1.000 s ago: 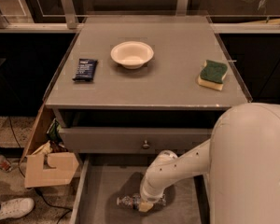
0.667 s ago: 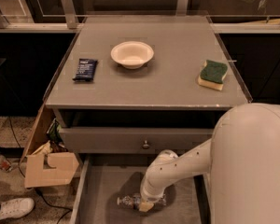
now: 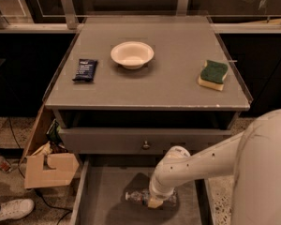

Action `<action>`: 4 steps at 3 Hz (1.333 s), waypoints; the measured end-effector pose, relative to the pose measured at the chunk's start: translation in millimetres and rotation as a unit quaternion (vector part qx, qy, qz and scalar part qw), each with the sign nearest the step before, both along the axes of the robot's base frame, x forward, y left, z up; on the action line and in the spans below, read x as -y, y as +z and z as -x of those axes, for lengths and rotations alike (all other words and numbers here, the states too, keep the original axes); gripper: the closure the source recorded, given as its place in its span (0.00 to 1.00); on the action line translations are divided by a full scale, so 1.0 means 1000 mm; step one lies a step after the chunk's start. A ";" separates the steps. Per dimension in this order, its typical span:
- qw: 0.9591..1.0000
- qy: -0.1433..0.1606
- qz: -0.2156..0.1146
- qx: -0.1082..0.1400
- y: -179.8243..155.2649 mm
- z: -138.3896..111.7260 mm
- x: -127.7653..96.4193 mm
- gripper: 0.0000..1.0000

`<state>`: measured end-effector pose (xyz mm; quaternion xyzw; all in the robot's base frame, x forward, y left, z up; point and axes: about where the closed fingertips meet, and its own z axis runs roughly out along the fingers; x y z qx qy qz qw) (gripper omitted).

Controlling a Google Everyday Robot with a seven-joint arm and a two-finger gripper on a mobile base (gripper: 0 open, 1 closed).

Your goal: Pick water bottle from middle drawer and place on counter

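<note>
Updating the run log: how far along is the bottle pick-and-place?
Done: the middle drawer is pulled open and the gripper is down at the water bottle lying on its floor. In hand: the grasp, with no lift visible. Left: raise the bottle out and set it on the counter, which holds the bowl, sponge and dark packet.

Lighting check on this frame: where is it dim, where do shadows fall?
Camera view: warm, dim light overall; the counter is evenly lit, soft shadow beside the bowl. Camera view: the middle drawer is darker, a shadow pooled on its floor around the gripper, which sits low over the water bottle.
</note>
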<state>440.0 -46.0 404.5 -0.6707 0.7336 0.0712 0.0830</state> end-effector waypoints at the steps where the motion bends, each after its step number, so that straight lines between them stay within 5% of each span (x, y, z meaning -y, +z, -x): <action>1: 0.999 -0.024 0.030 0.013 0.057 0.007 0.040 1.00; 3: 0.999 -0.020 0.045 0.013 0.075 0.011 0.041 1.00; 4: 0.997 -0.011 0.070 0.040 0.136 0.020 0.055 1.00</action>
